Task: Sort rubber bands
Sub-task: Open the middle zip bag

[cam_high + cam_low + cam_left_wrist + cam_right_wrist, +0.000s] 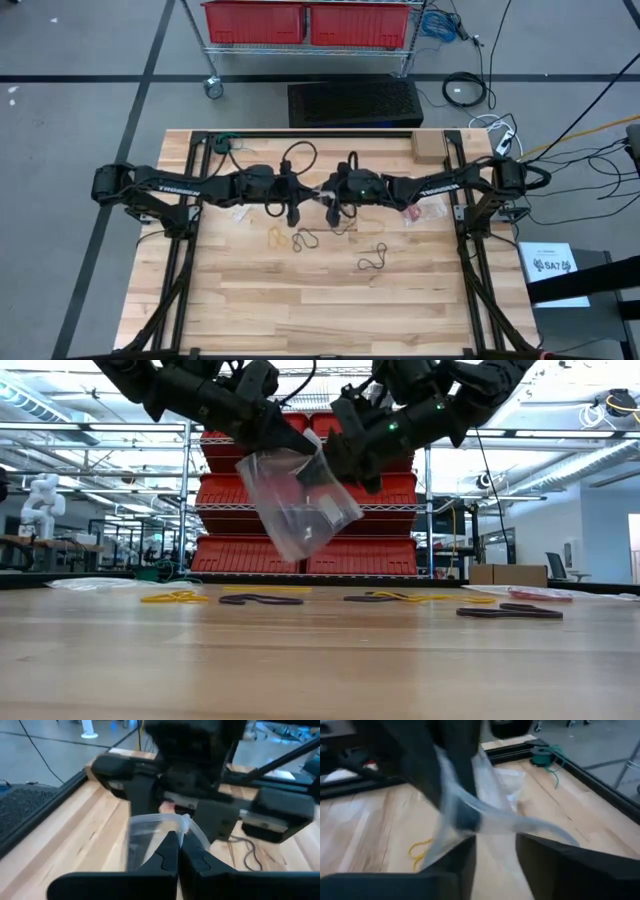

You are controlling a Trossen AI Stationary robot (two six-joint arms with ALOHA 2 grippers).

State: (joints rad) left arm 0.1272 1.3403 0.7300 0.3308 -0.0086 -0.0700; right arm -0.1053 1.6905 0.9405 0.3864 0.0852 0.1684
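A clear plastic bag (300,500) hangs in the air over the middle of the table, between my two grippers. My left gripper (178,857) is shut on its top edge. My right gripper (495,852) stands open at the bag's other side, one finger (465,862) on each side of the film (520,825). No rubber band shows inside the bag. Loose rubber bands lie flat on the wood below: a yellow one (275,236), a black one (306,240), another black one (373,262). My left gripper pinches the bag's top rim (185,822) between its two fingers, coming at it from the table's left and slanting slightly down. The bag hangs below the fingers, tilted and clear of the table. My right gripper has the bag's film between its parted fingers; whether they touch it I cannot tell.
Other clear bags lie flat on the table under the arms, one at the left (240,212) and one at the right (425,210) with red inside. A cardboard box (430,148) and a green cord (225,143) sit at the far edge. The near half of the table (330,310) is bare wood.
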